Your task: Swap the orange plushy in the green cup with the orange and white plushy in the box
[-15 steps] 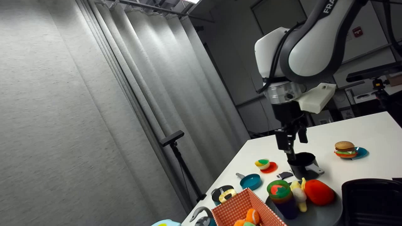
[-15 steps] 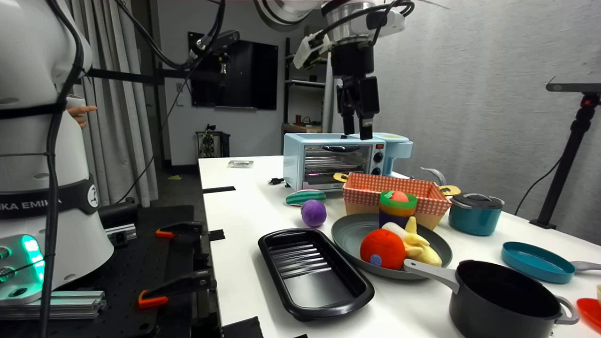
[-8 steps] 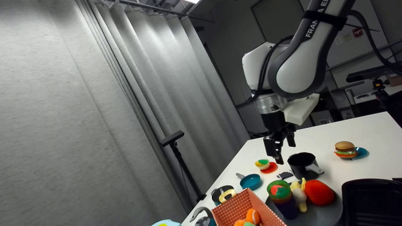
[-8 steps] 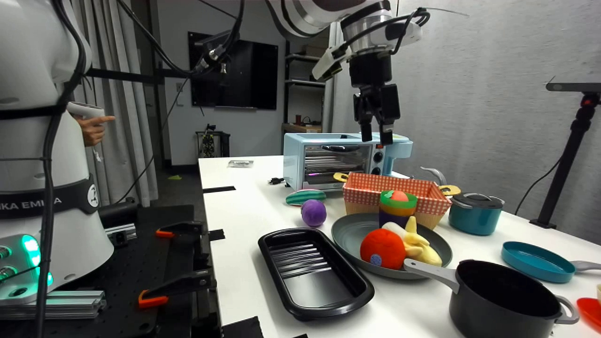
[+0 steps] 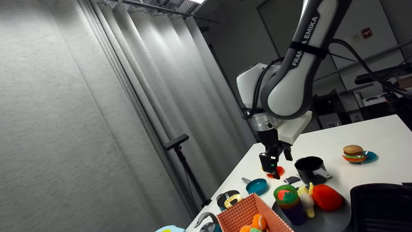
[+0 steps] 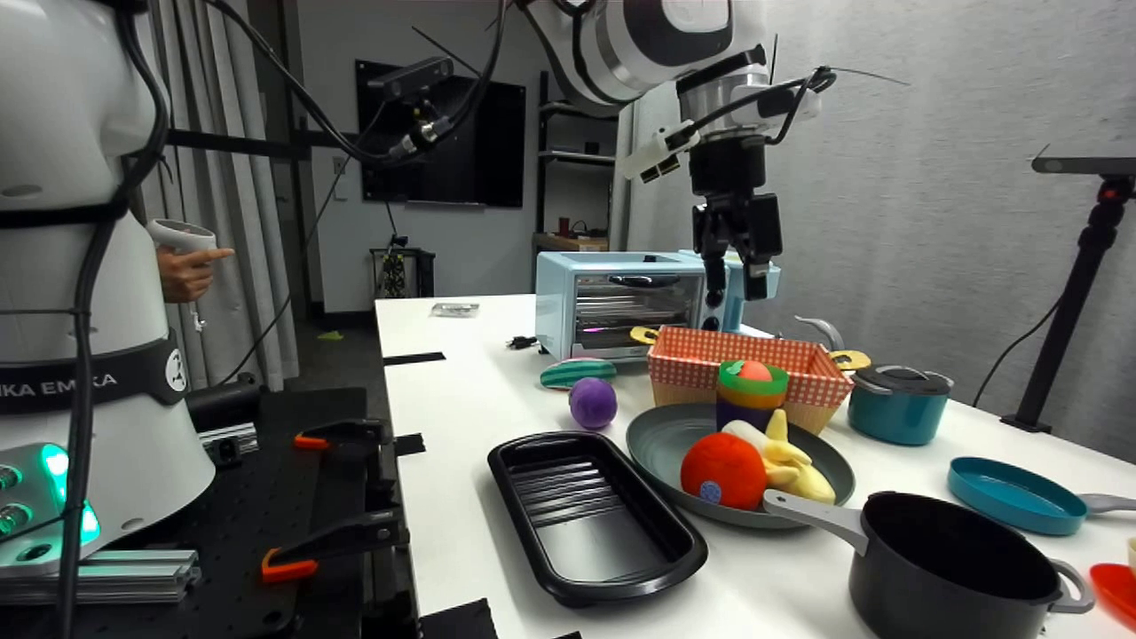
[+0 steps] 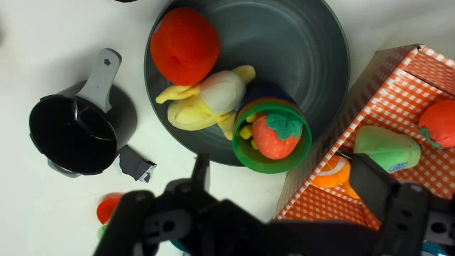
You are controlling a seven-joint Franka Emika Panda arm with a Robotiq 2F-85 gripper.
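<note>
If lowered off-centre, the gripper (image 6: 736, 288) — jaws apart — could tip green cup (image 7: 271, 167) and strawberry plushy (image 7: 275, 140) toward the robot-side counter edge (image 6: 419, 501).

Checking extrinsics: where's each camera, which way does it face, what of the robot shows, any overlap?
Wrist view: on the wrist, looking down past open fingers onto the green cup.
An exterior view: near the gingham box, tilted, facing curtain and saucepan; arm and fingers show.
An exterior view: near the saucepan, facing the toaster oven; robot base, arm, fingers, a person's hand show.
Both exterior views share gingham box, green cup and saucepan, from roughly opposite ends.
</note>
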